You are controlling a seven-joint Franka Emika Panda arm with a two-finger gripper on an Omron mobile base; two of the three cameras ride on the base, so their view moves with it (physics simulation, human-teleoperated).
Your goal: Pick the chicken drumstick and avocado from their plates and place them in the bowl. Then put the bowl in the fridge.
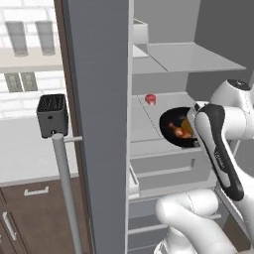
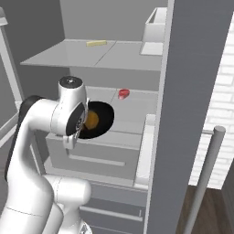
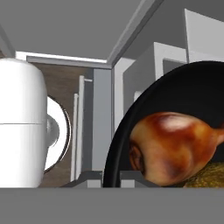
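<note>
Bowl (image 1: pixel 174 130) is already inside the open fridge (image 1: pixel 99 124), sitting over the middle shelf with the gripper (image 3: pixel 111 177) pinched tight on its rim, so the thin black edge is clearly the spot to hold. It looks rigid and matte, probably not slippery, but being held by one edge it would likely tip if the wrist rolls, and the food is loose in there. The drumstick (image 3: pixel 173 146) is lying in it, glossy and round, so I'd guess it rolls easily. The avocado (image 3: pixel 209 177) is tucked right beside it, touching it in the hand view, and shows as a yellowish lump in the right base view.

Other stuff: a small red thing (image 1: pixel 151 99) sits further back on the same shelf, and a pale yellow stick (image 2: pixel 96 43) lies on the shelf above. A black toaster (image 1: pixel 52 115) is on the counter outside the door.
</note>
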